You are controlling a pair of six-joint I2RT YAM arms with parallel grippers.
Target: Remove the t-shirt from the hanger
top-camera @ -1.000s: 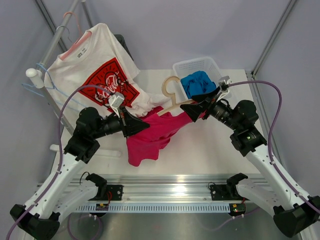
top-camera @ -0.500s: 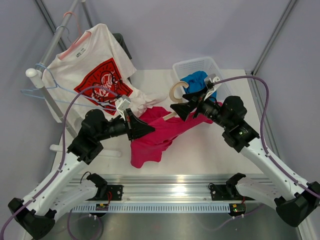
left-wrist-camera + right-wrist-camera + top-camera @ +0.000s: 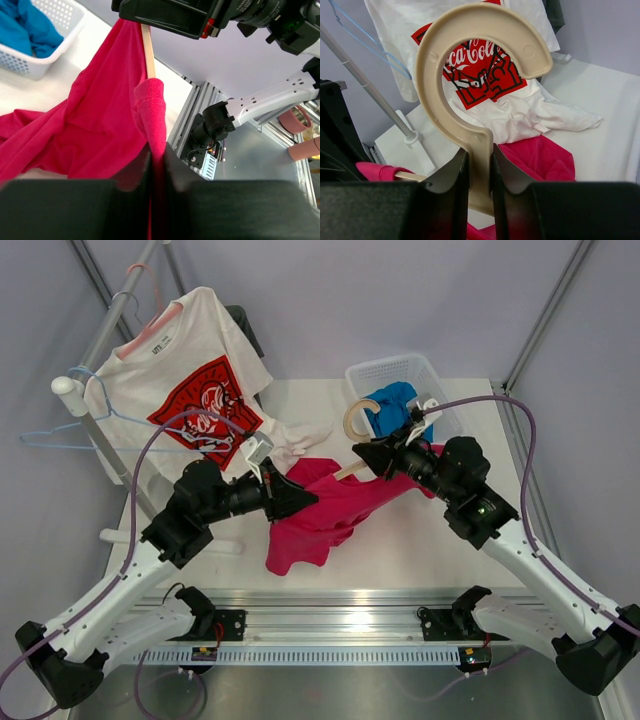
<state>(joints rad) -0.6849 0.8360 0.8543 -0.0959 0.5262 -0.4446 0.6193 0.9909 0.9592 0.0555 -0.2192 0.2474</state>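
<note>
Honestly, the worry is the t-shirt (image 3: 330, 515) snagging: a ribbed edge sits bunched on the hanger (image 3: 431, 80) bar, so pulling apart could stretch the cloth or twist the hanger loose. The right jaws are clamped on the hanger's neck, just below the hook. The left jaws pinch a fold of the shirt, which is strung between the two above the worktop (image 3: 420, 540).

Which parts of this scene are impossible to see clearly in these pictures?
- Right wrist view: the hanger below its neck, behind the fingers of the right gripper.
- Left wrist view: how much of the t-shirt the left gripper pinches, hidden between its fingers.
- Top view: the hanger's shoulders, under the t-shirt.
- Top view: what lies under the blue garment in the basket.
</note>
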